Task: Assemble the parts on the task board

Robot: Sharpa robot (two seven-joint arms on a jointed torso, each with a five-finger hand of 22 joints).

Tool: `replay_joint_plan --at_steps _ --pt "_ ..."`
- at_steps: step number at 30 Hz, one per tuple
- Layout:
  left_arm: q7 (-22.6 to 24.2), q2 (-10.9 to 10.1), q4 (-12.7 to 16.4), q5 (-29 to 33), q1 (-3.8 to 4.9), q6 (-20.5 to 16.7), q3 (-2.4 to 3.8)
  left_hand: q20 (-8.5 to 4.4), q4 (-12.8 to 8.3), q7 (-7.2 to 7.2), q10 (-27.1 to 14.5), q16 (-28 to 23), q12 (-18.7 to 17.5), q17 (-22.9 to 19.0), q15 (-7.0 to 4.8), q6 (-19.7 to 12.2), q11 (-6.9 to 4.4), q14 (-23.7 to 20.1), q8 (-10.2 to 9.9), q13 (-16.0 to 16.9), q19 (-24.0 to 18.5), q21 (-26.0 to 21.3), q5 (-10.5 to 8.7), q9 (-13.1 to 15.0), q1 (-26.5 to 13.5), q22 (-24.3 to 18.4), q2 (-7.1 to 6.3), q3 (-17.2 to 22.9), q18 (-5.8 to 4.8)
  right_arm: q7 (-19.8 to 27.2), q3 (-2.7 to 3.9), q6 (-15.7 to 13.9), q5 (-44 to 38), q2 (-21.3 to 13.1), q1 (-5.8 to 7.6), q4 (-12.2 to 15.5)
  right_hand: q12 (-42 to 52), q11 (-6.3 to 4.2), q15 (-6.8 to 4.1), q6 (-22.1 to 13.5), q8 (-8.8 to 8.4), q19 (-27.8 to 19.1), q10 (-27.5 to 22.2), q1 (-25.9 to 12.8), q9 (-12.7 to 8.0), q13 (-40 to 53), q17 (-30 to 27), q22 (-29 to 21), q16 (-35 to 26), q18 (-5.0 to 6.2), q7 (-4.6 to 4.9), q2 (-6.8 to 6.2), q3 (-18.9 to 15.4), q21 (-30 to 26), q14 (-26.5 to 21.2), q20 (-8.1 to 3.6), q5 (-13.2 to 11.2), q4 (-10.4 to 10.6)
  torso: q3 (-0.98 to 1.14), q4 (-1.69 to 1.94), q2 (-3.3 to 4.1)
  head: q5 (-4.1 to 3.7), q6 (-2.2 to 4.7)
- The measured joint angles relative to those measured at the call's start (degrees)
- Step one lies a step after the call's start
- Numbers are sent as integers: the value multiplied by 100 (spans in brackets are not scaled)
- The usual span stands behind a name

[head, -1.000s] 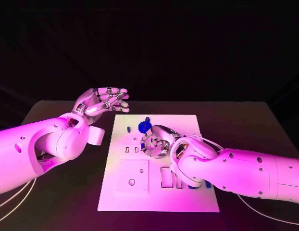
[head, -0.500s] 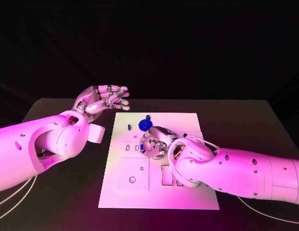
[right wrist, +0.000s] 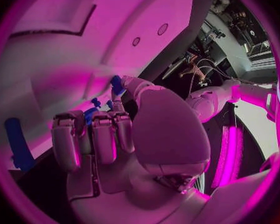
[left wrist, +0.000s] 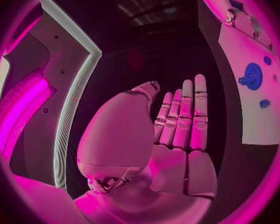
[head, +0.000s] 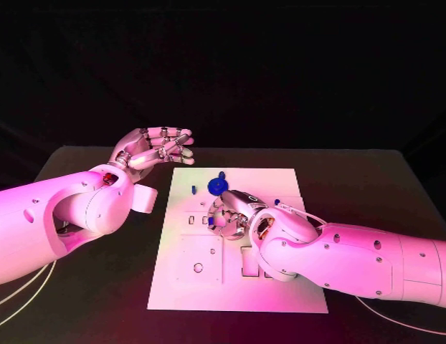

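**Right hand mid-board w/ a small blue piece, left hand just hanging out**

So in the head view the white board sits center of the frame on the black table. The right hand is down over the middle of the board, fingers curled in, and there's a small blue piece at its fingertips. From the right wrist cam it looks like the piece is pinched between thumb and a finger, tho the other fingers block part of it, so not 100% sure how solid the hold is.

The left hand is up in the upper left of the frame, off the board's far left corner, fingers loosely bent and apart, holding nothing. Wrist cam shows the same, palm up and nothing in it.

Other bits: a blue gear stands near the top of the board, just above the right hand, w/ a little blue peg to its left. Another blue bit sits right of the hand.

What could go wrong imo: the hold is tiny, so if the piece goes in tilted it prob jams or pops out. Can't see the slot under the fingers, so alignment is basically blind from here. Also the gear is really close, a sloppy wrist move could knock it. Board isn't held by the left hand either, so pushing hard might slide it.
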Motion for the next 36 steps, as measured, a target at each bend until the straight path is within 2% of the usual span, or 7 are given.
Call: replay_joint_plan --at_steps 6,23,25,30,32,35,36 --pt "-4 -6 1 0 0 3 0 0 0 0 0 0 0 9 0 0 0 0 0 0 0 0 0 0 0 8 0 0 -1 0 2 -4 -46 7 -3 -28 -33 0 0 -83 18 0 0 -54 14 0 0 0 0 0 43 -54 0 0 0 0 0 0 1 -5 1 1 6" --pt "-15 -13 1 0 0 18 0 0 0 0 0 0 0 8 0 0 0 0 0 0 0 -1 0 -1 0 7 0 0 -1 0 -2 -11 -79 27 -10 -98 -162 42 1 -317 -115 0 -1 -158 -66 4 -1 -2 0 0 137 -158 17 -94 0 0 -32 -16 3 -5 1 -21 13" --pt "-17 -13 1 0 0 21 0 0 0 0 0 0 0 8 0 0 0 0 0 0 0 -1 0 -1 0 7 0 0 0 0 -2 -11 -79 27 -10 -100 -162 53 43 -349 -149 0 10 -205 -83 4 -2 -2 0 0 164 -205 17 -94 0 0 -133 -16 3 -5 1 -23 12" --pt "-23 -15 1 0 0 31 0 0 0 0 0 0 0 8 0 0 0 0 0 0 0 -1 0 -1 0 7 0 0 0 2 -2 -15 -80 27 -11 -103 -211 62 43 -387 -149 0 19 -253 -94 4 -2 -2 0 0 167 -252 -6 -94 0 0 -249 -27 2 -4 1 -24 12" --pt "-27 -16 1 0 0 39 0 10 0 0 0 0 0 11 -11 0 0 -11 0 0 -18 19 0 -1 -3 9 -3 0 0 5 -2 -19 -80 27 -11 -104 -244 62 43 -389 -171 -9 19 -309 -100 4 -2 -2 0 0 165 -309 -107 -94 0 35 -445 7 1 -4 1 -24 12" --pt "-35 -17 1 0 0 49 0 0 0 0 0 0 0 17 -21 0 0 -21 0 0 -42 23 0 -1 -24 17 -24 0 0 9 -2 -27 -80 27 -11 -105 -244 62 42 -401 -171 0 19 -343 -100 4 -2 -2 0 0 153 -380 -310 -117 0 43 -490 60 0 -5 1 -25 12" --pt "-38 -18 1 0 0 54 0 0 0 0 0 0 0 17 -21 0 0 -21 0 0 -42 23 0 -2 -24 17 -24 0 0 11 -2 -33 -80 27 -11 -105 -245 62 42 -410 -171 0 19 -350 -100 3 -2 -2 0 0 144 -388 -437 -117 0 43 -593 97 0 -5 1 -25 12"
